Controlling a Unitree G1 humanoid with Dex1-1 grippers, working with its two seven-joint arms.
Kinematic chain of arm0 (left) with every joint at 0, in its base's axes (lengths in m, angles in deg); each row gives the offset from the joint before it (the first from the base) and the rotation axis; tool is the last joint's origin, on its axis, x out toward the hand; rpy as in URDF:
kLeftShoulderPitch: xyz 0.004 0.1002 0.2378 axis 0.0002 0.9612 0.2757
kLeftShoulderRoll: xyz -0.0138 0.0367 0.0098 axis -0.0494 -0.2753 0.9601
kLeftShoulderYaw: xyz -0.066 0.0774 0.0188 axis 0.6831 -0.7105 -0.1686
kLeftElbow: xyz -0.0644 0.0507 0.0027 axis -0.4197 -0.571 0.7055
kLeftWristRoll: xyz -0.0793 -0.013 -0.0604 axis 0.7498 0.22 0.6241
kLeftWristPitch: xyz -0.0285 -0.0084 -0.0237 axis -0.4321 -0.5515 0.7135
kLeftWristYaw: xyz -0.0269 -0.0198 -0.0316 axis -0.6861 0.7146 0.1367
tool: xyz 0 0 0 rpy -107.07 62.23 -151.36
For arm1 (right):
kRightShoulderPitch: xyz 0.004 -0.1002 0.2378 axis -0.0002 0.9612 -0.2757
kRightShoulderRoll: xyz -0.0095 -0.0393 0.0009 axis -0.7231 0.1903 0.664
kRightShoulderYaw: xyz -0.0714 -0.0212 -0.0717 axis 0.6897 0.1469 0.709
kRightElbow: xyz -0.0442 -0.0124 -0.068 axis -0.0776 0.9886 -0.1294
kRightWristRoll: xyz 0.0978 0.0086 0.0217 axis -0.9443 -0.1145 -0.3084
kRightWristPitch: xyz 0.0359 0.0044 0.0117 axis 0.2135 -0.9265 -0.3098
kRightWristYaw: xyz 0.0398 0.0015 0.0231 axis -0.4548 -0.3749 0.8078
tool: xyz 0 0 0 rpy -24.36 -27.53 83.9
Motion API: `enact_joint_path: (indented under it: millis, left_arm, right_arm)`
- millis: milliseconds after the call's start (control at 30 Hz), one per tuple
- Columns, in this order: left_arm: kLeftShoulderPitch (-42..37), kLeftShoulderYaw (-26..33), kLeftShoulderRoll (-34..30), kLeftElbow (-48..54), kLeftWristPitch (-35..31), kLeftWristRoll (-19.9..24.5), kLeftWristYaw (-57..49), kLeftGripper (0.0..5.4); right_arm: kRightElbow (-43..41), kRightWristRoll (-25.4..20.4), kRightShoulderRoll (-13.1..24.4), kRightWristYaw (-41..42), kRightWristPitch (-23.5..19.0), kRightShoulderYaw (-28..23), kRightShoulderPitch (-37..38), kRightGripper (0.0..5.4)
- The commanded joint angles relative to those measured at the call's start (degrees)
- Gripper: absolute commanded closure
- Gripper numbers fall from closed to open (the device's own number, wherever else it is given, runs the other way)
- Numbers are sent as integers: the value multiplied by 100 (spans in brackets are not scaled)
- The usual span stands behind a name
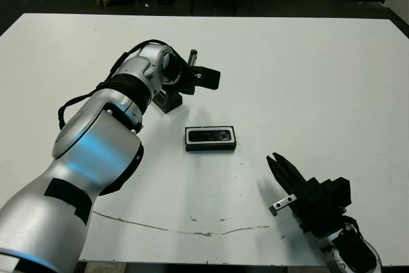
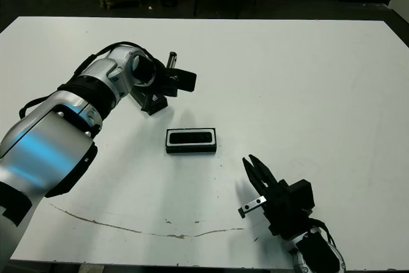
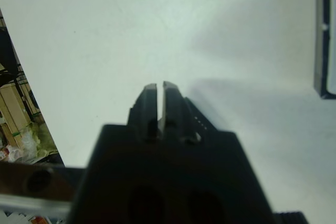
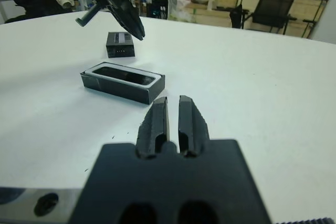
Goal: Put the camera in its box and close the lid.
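The box [image 1: 211, 148], a shallow black tray with a white lining, lies on the white table near the middle. The slim black camera [image 1: 211, 135] lies inside it. The lid [image 1: 167, 101], black with a pale stripe on top [image 4: 120, 38], rests on the table apart from the box, on its far left side. Just above and beside the lid hovers my left gripper [image 1: 214, 78], shut with nothing in it. My right gripper [image 1: 276, 160] is shut and empty, low over the table to the near right of the box, fingers pointing toward it.
The table [image 1: 307, 75] is bare white to the right and at the back. A thin dark crack line [image 1: 192, 231] runs along the near edge. Chairs [image 4: 275, 6] and shelves stand beyond the far edge.
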Motion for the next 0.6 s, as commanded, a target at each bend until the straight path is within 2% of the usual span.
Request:
enact_joint_path:
  millis: [33, 100, 400, 500, 600]
  left_arm:
    - [218, -33, -50, -99, -78, -68, 68, 540]
    - [253, -46, -69, -111, -189, -94, 97, 540]
    - [440, -251, -222, -101, -154, -301, 68, 540]
    - [462, -305, -257, -97, -145, -351, 63, 540]
    - [452, -246, -314, -100, -188, -305, 181, 540]
  right_arm:
    - [-155, 74, 50, -133, -287, 16, 119, 539]
    - [-42, 12, 37, -47, -110, 11, 85, 539]
    - [-86, -86, -30, -111, -244, 74, 107, 539]
    - [-234, 85, 20, -230, -416, 124, 147, 539]
    - [-173, 80, 9, -210, -282, 135, 137, 539]
